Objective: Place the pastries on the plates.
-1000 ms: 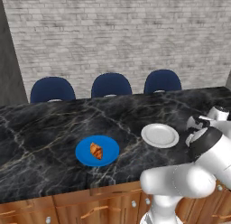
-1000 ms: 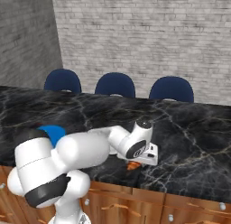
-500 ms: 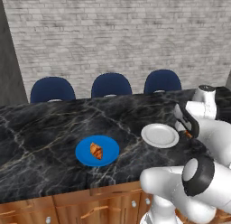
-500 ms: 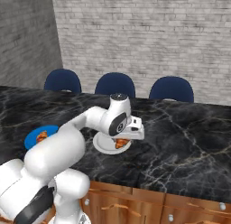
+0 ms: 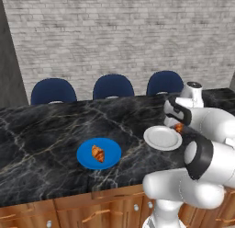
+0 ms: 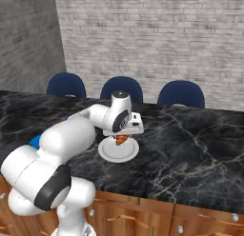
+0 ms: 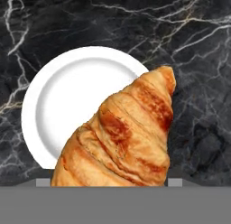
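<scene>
One croissant lies on the blue plate at the counter's front left. A second croissant hangs in my gripper, which is shut on it above the edge of the white plate. From the right base view this croissant hovers over the white plate; from the left base view the croissant shows at the right rim of that plate. The fingertips show on either side of the pastry.
The black marble counter runs across the scene, its front edge above wooden cabinets. Three blue chairs stand behind it against the brick wall.
The arm has swung from the counter's right side toward the white plate, carrying the croissant. It now hovers over the plate's edge; the blue plate's croissant has not moved.
</scene>
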Controlling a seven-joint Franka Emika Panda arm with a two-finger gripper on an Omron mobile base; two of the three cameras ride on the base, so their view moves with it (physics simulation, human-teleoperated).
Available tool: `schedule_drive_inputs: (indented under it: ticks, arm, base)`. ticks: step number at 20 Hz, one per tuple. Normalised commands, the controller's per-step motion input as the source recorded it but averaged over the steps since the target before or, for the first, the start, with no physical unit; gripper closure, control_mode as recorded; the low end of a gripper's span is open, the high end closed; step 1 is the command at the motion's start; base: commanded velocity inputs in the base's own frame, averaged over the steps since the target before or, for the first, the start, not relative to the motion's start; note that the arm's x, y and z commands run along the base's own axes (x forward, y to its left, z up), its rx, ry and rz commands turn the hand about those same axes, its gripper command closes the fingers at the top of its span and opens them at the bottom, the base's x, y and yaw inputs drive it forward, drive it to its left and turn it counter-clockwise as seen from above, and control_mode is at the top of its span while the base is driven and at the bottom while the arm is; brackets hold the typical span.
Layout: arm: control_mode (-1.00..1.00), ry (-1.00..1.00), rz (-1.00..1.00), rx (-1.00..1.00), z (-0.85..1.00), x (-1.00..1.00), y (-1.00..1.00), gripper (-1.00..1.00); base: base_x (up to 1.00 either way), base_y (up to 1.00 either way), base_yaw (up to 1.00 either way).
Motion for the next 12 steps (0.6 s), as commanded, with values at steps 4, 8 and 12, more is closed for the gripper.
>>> schedule_drive_inputs:
  ticks: [4,8,12]
  arm:
    - [-1.00,0.11,-0.02,0.00,-0.18,0.25,0.69,1.00]
    - [-1.00,0.09,-0.03,0.00,-0.50,0.04,0.16,1.00]
    - [-1.00,0.06,0.00,0.00,-0.63,0.32,0.01,1.00]
  base:
    - [0.00,0.00,0.00]
    - [0.00,0.00,0.00]
    - [0.00,0.00,0.00]
